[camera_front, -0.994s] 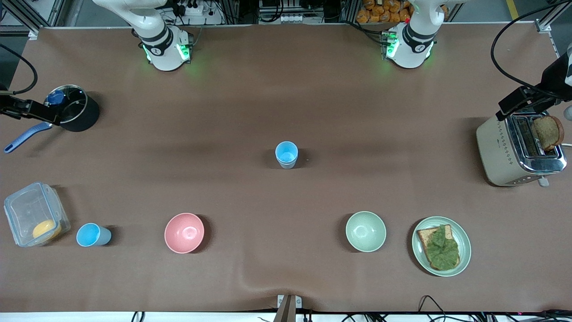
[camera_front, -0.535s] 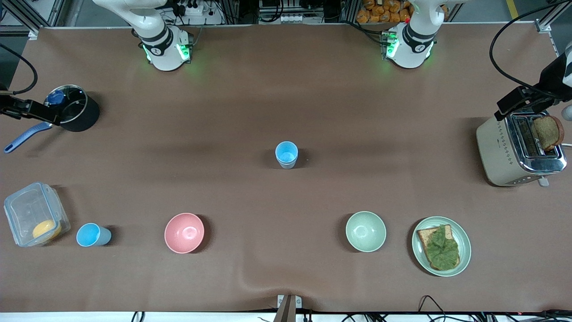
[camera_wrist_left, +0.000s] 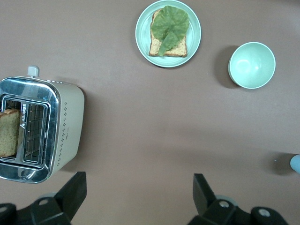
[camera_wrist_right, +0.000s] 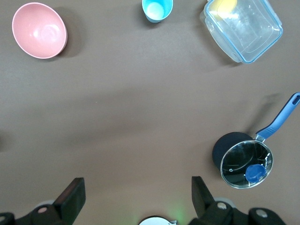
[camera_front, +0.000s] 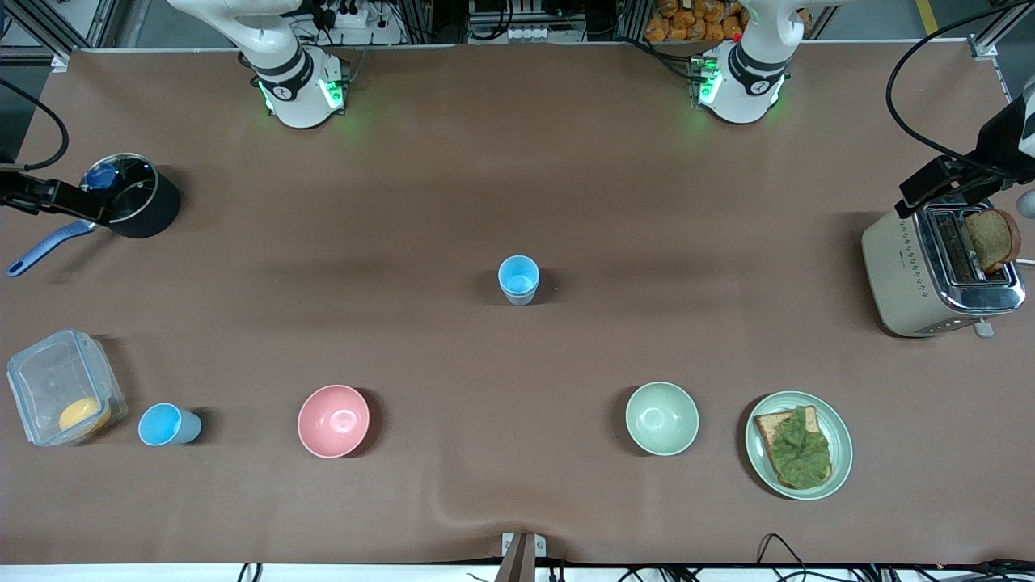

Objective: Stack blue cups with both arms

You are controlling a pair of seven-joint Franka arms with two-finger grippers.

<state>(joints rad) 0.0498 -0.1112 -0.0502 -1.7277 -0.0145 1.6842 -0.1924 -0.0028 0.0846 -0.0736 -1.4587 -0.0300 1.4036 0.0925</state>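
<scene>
While both arms wait high at their ends of the table, the two blue cups stand upright and well apart: one cup (camera_front: 518, 279) at the table's middle, the other cup (camera_front: 167, 425) near the front edge toward the right arm's end, between a clear box (camera_front: 63, 386) and a pink bowl (camera_front: 333, 420). The right gripper (camera_wrist_right: 136, 197), jaws spread and empty, hangs over the pot (camera_front: 133, 195) and looks the nearer to that second cup. The left gripper (camera_wrist_left: 138, 197), equally released, hovers beside the toaster (camera_front: 942, 270).
</scene>
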